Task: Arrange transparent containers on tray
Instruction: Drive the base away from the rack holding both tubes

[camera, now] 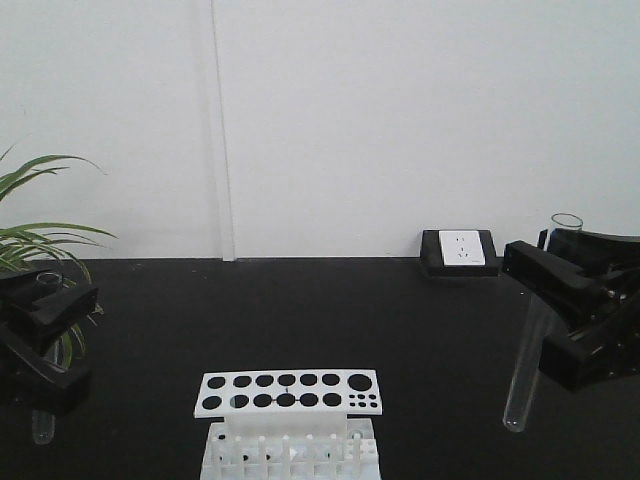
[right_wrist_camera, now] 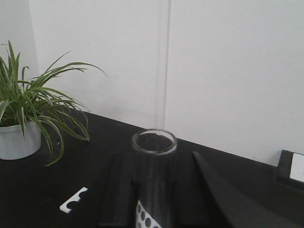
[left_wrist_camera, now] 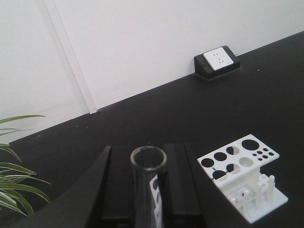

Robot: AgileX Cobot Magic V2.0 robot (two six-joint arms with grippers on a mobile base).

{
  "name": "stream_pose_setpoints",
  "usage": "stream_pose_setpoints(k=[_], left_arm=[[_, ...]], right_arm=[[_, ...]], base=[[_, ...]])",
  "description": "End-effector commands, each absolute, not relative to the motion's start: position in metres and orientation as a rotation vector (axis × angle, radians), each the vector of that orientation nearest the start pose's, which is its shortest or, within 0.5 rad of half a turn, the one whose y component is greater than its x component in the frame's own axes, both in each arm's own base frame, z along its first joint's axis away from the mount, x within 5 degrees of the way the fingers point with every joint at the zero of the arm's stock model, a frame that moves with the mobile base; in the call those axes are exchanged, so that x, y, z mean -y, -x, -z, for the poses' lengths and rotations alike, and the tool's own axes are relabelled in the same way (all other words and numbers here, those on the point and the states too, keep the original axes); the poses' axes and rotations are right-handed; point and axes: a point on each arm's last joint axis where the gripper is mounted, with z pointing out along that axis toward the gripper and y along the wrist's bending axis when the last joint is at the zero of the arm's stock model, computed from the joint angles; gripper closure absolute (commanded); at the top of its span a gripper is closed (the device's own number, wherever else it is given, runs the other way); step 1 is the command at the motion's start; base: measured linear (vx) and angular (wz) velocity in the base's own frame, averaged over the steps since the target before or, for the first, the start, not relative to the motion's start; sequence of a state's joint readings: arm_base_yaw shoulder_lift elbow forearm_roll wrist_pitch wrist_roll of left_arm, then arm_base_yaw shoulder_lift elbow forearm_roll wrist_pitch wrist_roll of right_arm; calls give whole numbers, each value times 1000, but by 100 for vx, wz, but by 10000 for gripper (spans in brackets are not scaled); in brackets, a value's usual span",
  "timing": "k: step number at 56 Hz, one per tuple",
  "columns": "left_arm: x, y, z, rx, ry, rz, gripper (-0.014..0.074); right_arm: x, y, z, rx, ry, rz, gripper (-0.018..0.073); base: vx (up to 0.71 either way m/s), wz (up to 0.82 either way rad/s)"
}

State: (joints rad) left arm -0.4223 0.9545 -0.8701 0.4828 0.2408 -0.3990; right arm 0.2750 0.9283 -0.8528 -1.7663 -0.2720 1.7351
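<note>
Left of the white rack [camera: 288, 392] the left gripper [camera: 45, 320] clamps one test tube [camera: 42, 424] upright, right of it the right gripper [camera: 548, 312] clamps the other test tube [camera: 524, 375] near-vertical, rim up; the tray is the rack between them, so neither arm looks nearer.

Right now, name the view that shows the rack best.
The front view: the rack sits centred, every hole visible, base cropped. The left wrist view shows it obliquely; the right wrist, only a corner.
</note>
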Motion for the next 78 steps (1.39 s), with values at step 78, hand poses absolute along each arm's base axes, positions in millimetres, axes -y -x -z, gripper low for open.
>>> stream_pose_setpoints(k=[78], left_arm=[[78,-190,-396,-1647,-368,190,597]], right_arm=[[-73,-184,-405,-1521,449,-348,572]], base=[[-18,16]])
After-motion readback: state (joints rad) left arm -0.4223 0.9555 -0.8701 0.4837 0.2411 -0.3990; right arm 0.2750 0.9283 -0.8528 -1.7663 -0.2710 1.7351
